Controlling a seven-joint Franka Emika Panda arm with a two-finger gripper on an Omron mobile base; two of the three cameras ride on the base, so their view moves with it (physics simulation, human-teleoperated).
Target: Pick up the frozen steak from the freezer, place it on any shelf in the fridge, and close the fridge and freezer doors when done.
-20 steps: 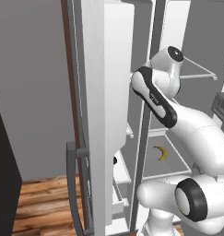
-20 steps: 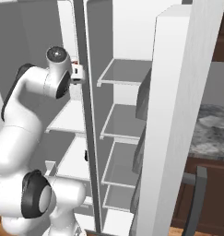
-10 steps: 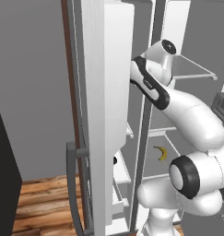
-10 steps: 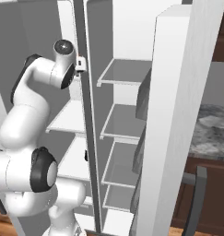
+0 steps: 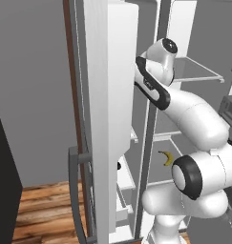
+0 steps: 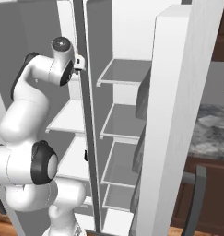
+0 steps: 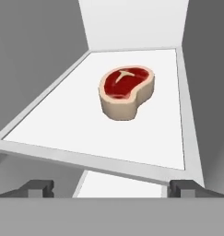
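Observation:
The frozen steak (image 7: 126,91), a red slab with a pale rim, lies flat on a white shelf (image 7: 62,124) inside the freezer (image 6: 67,117). My gripper (image 7: 112,188) is open, its fingertips (image 7: 37,186) spread wide just outside that shelf's front edge, short of the steak and not touching it. In the base views my arm (image 5: 184,109) reaches up into the narrow compartment behind the open freezer door (image 5: 110,119). To the right is the fridge (image 6: 122,133) with thin grey shelves (image 6: 125,73), and its door (image 6: 178,115) also stands open.
A yellow banana (image 5: 166,157) lies on a lower fridge shelf. A small black lump (image 5: 118,166) sits low in the freezer. The vertical divider (image 6: 85,101) between the compartments runs close beside my hand. Wooden floor (image 5: 41,214) lies at lower left.
My arm has risen a little and swung left toward the freezer opening. The doors have not moved.

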